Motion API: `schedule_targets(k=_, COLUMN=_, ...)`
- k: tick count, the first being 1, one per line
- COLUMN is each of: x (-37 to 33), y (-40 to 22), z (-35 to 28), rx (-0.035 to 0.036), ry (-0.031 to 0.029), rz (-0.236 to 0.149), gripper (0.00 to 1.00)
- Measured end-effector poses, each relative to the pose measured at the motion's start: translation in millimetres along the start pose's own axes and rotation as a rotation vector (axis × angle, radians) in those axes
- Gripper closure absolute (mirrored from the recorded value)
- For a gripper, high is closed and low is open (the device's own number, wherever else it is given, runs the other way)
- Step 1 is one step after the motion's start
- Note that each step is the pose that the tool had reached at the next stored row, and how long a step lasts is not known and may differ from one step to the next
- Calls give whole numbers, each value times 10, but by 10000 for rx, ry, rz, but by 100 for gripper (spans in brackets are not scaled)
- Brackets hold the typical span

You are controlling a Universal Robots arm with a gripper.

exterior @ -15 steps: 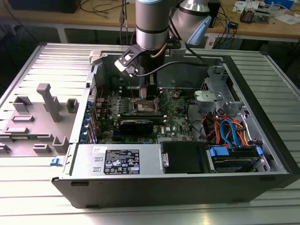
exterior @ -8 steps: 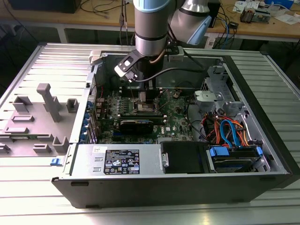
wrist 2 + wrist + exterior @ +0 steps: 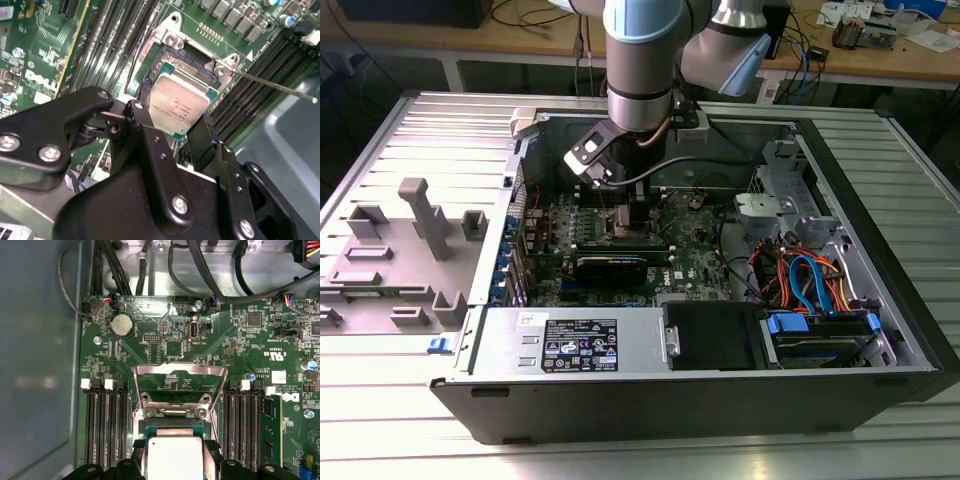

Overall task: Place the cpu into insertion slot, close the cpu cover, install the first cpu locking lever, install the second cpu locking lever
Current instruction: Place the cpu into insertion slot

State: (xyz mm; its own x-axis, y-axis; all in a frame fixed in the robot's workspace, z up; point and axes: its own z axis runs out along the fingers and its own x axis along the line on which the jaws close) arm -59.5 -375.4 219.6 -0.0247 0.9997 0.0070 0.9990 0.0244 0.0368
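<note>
**Silvery chip pinched right at the socket**

You've got the arm (image 3: 638, 60) plunging straight down into the open computer case (image 3: 720, 400), wrist vertical, gripper (image 3: 628, 212) low over the green motherboard (image 3: 705, 250). In both wrist views the black fingers (image 3: 200, 132) squeeze the cpu (image 3: 179, 102) from two opposite edges, metal top facing the cameras. It sits squarely over the insertion slot (image 3: 186, 66), whose dark contact field peeks past one edge. The cpu cover (image 3: 179, 371) stands swung open beyond it, and a thin lever (image 3: 272, 86) juts out over the memory slots (image 3: 240, 107). Seated or just above the contacts? You can't tell. In the exterior view the wrist blocks the socket, and the first wrist view crops the chip's near edge.
</note>
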Motion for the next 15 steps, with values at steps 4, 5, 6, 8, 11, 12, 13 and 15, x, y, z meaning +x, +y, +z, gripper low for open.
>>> schedule_targets(k=4, x=0, y=-4, z=44, rx=-5, ry=-13, rz=271, gripper=46)
schedule_targets(k=5, x=-1, y=-5, z=46, rx=-5, ry=-14, rz=280, gripper=46)
schedule_targets(k=6, x=-1, y=-5, z=47, rx=-4, ry=-15, rz=280, gripper=46)
schedule_targets(k=8, x=0, y=-4, z=49, rx=-5, ry=-13, rz=263, gripper=46)
schedule_targets(k=11, x=0, y=-4, z=50, rx=-6, ry=-10, rz=214, gripper=46)
schedule_targets(k=12, x=0, y=-4, z=50, rx=-5, ry=-10, rz=214, gripper=46)
schedule_targets(k=13, x=0, y=-4, z=50, rx=-5, ry=-10, rz=214, gripper=46)
schedule_targets(k=15, x=0, y=-5, z=50, rx=-5, ry=-10, rz=213, gripper=46)
